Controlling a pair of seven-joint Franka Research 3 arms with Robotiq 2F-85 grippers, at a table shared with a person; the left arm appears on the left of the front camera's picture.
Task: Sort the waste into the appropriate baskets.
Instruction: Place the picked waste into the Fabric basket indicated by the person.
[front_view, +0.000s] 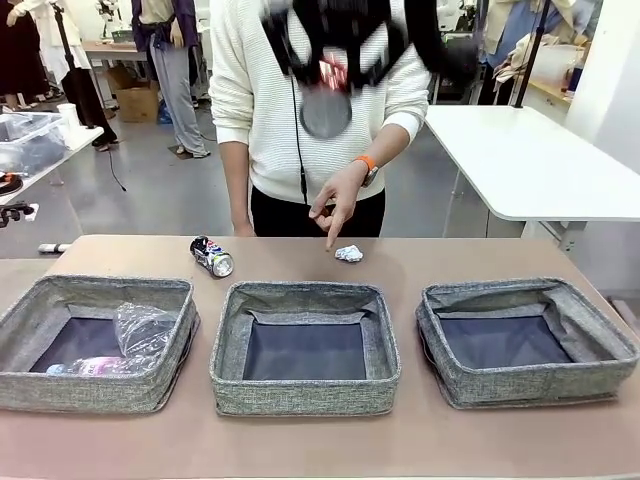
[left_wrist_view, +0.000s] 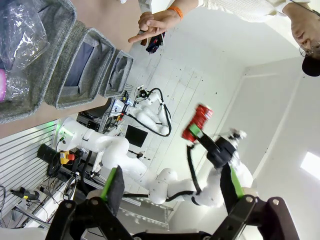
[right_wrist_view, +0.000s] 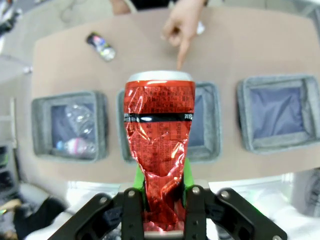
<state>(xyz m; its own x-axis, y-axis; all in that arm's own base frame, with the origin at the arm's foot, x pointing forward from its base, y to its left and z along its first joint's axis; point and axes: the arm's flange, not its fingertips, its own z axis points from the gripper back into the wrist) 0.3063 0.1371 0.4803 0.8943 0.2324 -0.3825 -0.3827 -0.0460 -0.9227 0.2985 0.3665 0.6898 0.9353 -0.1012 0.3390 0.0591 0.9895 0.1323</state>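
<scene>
Sorting partly done: clear plastic cup (front_view: 143, 328) and clear bottle (front_view: 95, 366) lie in the left basket (front_view: 20, 385); middle basket (front_view: 300, 395) and right basket (front_view: 530, 385) hold nothing. Right gripper (right_wrist_view: 162, 182), jaws closed partway onto a crushed red can (right_wrist_view: 159, 135), holds it high above the table (front_view: 450, 255), roughly over the middle basket. Left gripper (left_wrist_view: 173, 175) stands fully spread and empty. Printed can (front_view: 212, 256) and paper wad (front_view: 348, 253) lie near the table's far edge, a person's hand (front_view: 335, 200) pointing toward the middle basket. By this judgement, three items are left to bin
</scene>
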